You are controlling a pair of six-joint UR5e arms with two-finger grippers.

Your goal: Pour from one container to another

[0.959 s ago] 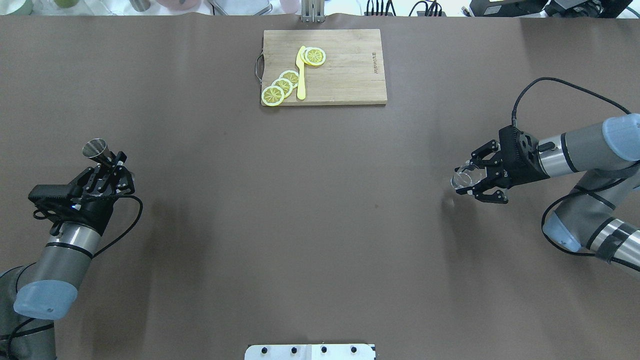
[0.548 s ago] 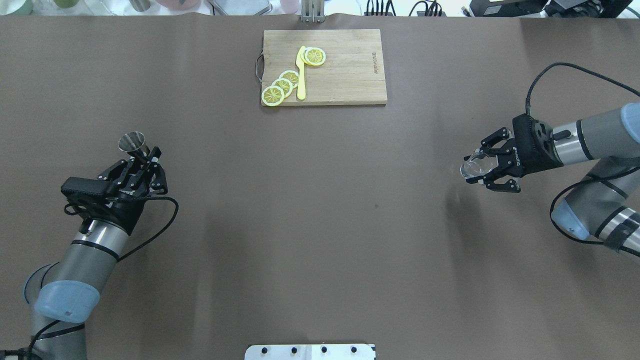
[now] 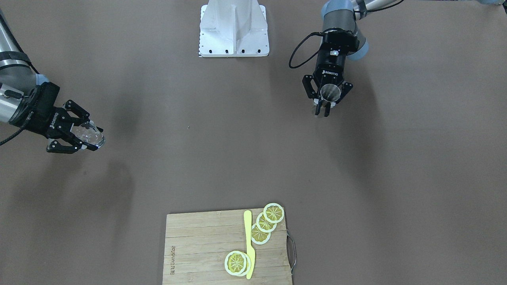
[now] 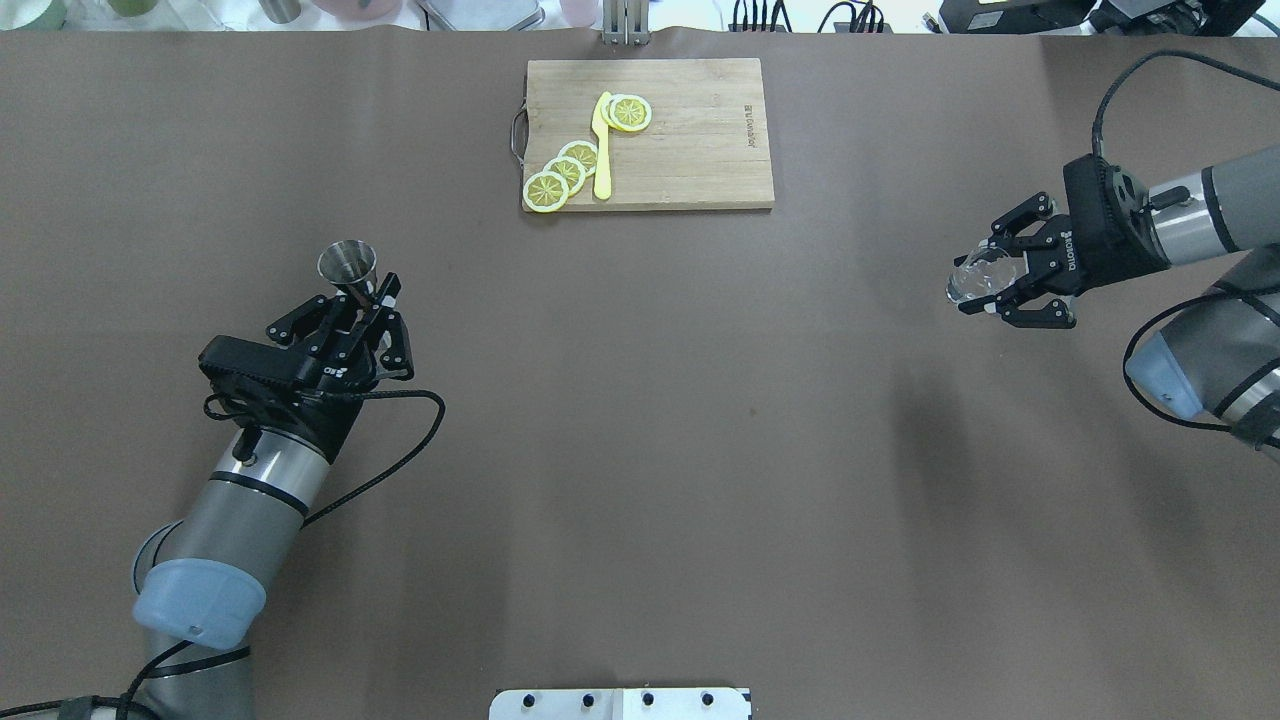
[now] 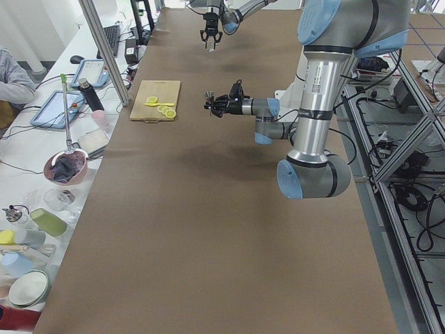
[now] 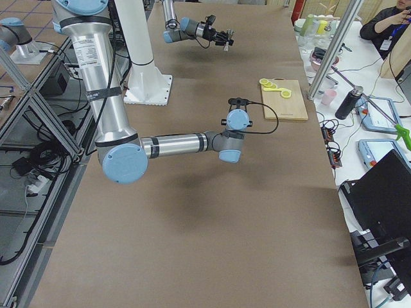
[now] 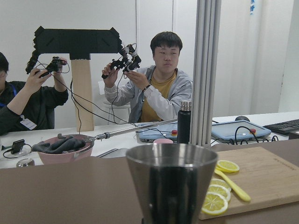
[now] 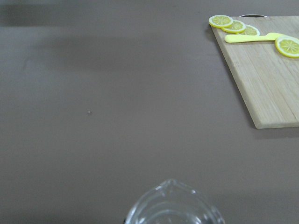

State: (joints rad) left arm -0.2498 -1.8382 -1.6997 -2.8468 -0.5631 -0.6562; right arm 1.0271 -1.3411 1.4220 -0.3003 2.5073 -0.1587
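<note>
Pouring is not yet begun: metal cup (image 4: pixel 347 264) is held by left fingers (image 4: pixel 384 300), glass (image 4: pixel 975 278) by right fingers (image 4: pixel 1035 316), far apart.

Shiny metal jigger (image 4: pixel 347 264), clear glass cup (image 4: pixel 975 277), matt wooden board (image 4: pixel 690 150).

The steel jigger (image 4: pixel 347 264) is a little cone-shaped cup, upright with its mouth open at the top. It's pinched low down in the left hand (image 4: pixel 358 293), up off the worktop (image 4: pixel 640 400) on the left side. The clear glass cup (image 4: pixel 975 278) has a small pour spout and sits clamped in the right hand (image 4: pixel 988 280), way over on the far right.
</note>
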